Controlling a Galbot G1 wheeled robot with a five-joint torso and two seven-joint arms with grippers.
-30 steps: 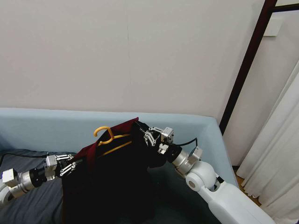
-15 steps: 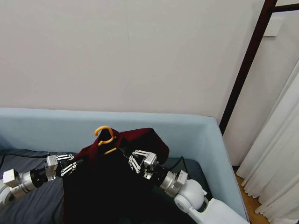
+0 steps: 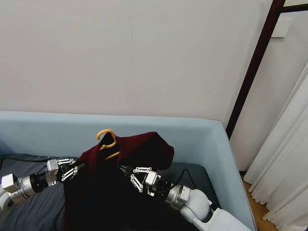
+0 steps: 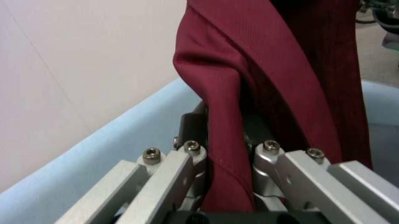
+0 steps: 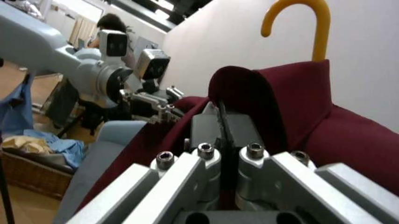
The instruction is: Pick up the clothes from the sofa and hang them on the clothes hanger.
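Head view gives us the pale blue sofa (image 3: 211, 139) across the frame. Above its seat hangs the maroon garment (image 3: 144, 149), draped over a yellow hanger (image 3: 107, 136) whose hook pokes out at the collar. We judge the step in hand to be seating the cloth on the hanger's shoulders. Our left gripper (image 3: 77, 167) sits at the garment's left edge, pinched tight on a fold of it. Our right gripper (image 3: 129, 174) is at the front, below the collar, narrow and nipping the cloth. Next, we think, the right side needs drawing down evenly while the left grip stays firm, so the hanger does not slip out.
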